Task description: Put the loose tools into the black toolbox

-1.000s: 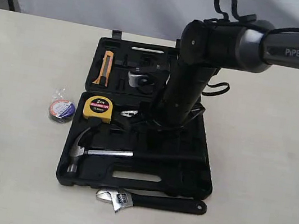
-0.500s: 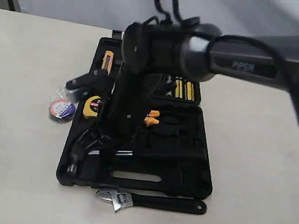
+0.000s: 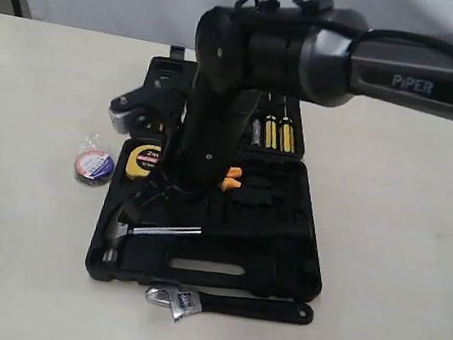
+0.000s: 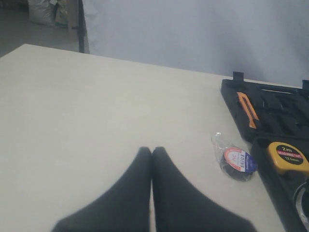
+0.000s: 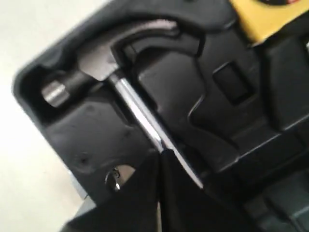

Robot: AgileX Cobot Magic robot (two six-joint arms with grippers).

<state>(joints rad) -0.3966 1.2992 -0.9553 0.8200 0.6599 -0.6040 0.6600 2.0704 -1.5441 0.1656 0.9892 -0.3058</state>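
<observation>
The black toolbox (image 3: 282,256) lies open on the table. The claw hammer (image 3: 127,228) rests in its front-left recess, steel shaft pointing right. My right gripper (image 3: 146,200) reaches across over it, shut, with its tips (image 5: 158,153) a little above the hammer's shaft (image 5: 137,113) and nothing between them. On the table just in front of the box lies the adjustable wrench (image 3: 218,304). The small dark tape roll (image 3: 93,166) sits in clear wrap left of the box. My left gripper (image 4: 152,151) is shut over bare table, well apart from the tape roll (image 4: 236,162).
A yellow tape measure (image 3: 146,163) sits in the box above the hammer. Orange plier handles (image 3: 230,178) and yellow-handled screwdrivers (image 3: 277,133) show beside the right arm. An orange utility knife (image 4: 247,109) lies in the far half. The right arm hides much of the box.
The right arm swung left from the middle of the box to over the hammer, its gripper now above the hammer's shaft. Hammer, wrench and tape roll have not moved.
</observation>
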